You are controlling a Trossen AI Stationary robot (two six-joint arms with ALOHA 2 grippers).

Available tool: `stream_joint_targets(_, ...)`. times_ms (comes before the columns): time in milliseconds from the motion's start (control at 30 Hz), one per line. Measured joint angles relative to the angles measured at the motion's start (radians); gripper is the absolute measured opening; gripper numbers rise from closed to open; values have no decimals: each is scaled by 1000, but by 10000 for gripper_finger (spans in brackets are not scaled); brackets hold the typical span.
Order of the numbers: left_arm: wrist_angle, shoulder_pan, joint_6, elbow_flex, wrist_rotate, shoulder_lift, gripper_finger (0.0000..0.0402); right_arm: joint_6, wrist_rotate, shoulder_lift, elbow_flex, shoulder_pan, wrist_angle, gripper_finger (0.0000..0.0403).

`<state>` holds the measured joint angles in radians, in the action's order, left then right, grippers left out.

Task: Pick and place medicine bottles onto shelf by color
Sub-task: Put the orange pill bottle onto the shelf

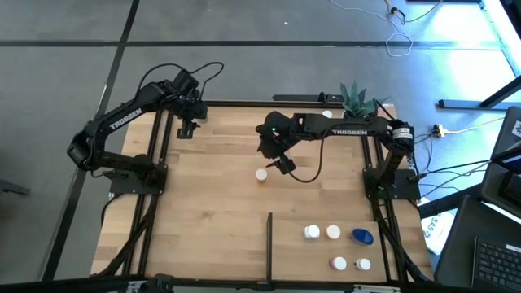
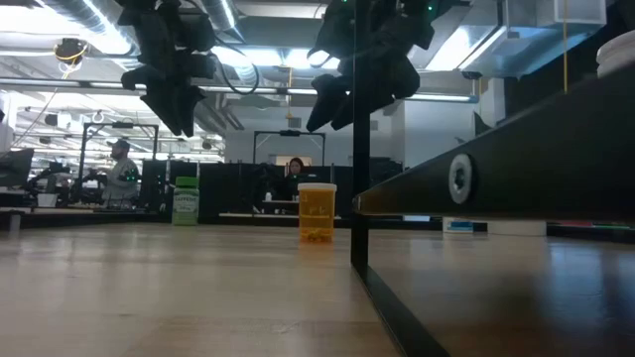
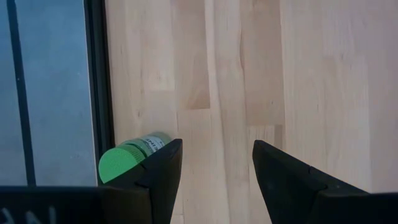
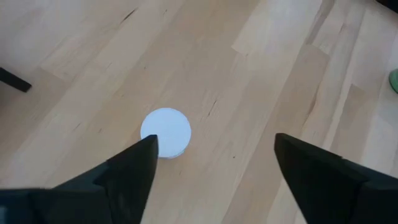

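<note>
An orange medicine bottle with a white cap (image 1: 261,174) (image 2: 317,213) stands upright on the wood near the table's middle. My right gripper (image 1: 282,163) (image 4: 214,140) hangs open just above it, and the cap (image 4: 165,132) shows close ahead of one fingertip. My left gripper (image 1: 189,126) (image 3: 217,149) is open over the far left corner with nothing between its fingers. A green-capped bottle (image 3: 127,158) (image 2: 186,201) stands just outside one of its fingers, beside the black frame rail (image 3: 99,74). Several white-capped bottles (image 1: 333,232) and a blue one (image 1: 363,237) stand on the shelf (image 1: 305,260) at the near right.
A thin black divider bar (image 1: 269,244) runs from the near edge toward the middle, left of the grouped bottles. A potted green plant (image 1: 354,99) stands at the far right corner. Bare wood (image 1: 203,212) lies left of the bar. People sit in the room beyond the table.
</note>
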<state>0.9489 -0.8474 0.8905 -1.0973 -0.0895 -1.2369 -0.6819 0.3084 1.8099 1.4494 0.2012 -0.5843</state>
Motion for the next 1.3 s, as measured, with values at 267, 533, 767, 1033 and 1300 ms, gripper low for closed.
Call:
stream_joint_targets(267,0,0,0,0,0,0,190,71,5,5,-1,-31,49,348)
stream_joint_targets(533,-1,0,0,0,0,0,190,189,-8,13,-2,-61,43,347)
stream_joint_targets(767,-2,0,0,0,0,0,190,256,18,55,-2,-60,-7,336)
stream_joint_targets(1033,-23,0,0,0,0,0,190,236,34,104,-2,-48,-3,329)
stream_joint_targets(1300,-23,0,0,0,0,0,190,236,33,150,-2,-34,-9,329)
